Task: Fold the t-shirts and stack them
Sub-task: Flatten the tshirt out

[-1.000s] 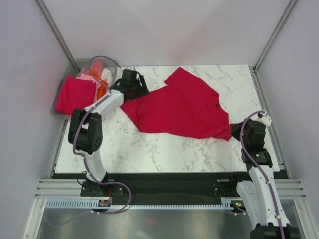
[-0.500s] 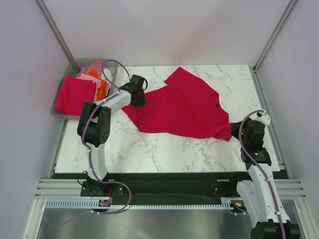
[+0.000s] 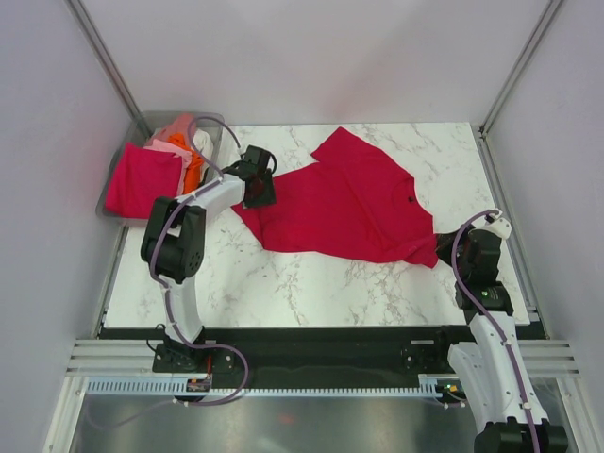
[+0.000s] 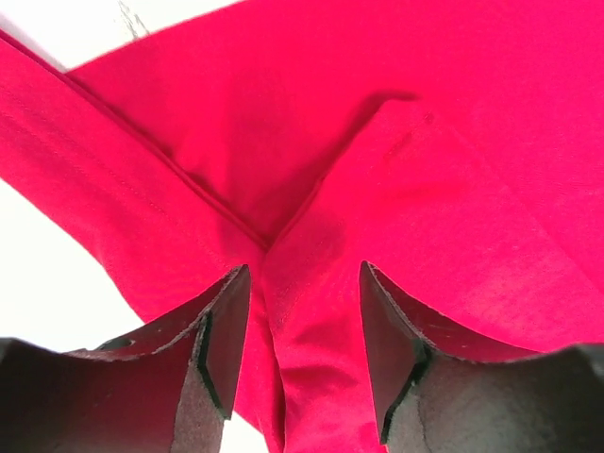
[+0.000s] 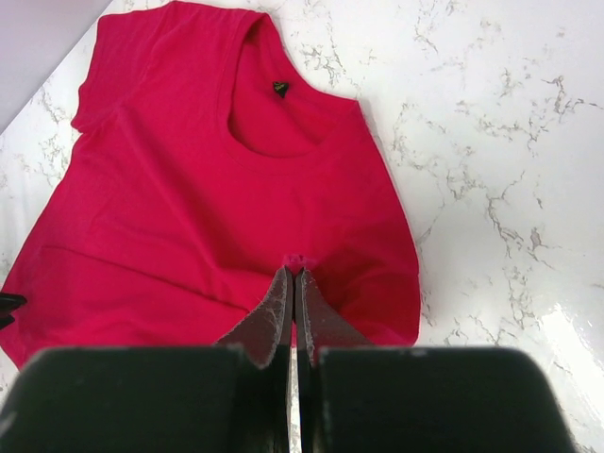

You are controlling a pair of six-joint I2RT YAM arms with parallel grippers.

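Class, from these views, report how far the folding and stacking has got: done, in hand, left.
Done: no folded stack shows on the table; the crimson t-shirt lies spread there. In hand: the right gripper is shut on its right corner, the left gripper open astride a crease at its left end. Left: folding it, then the magenta shirt, orange shirt and others at the bin.
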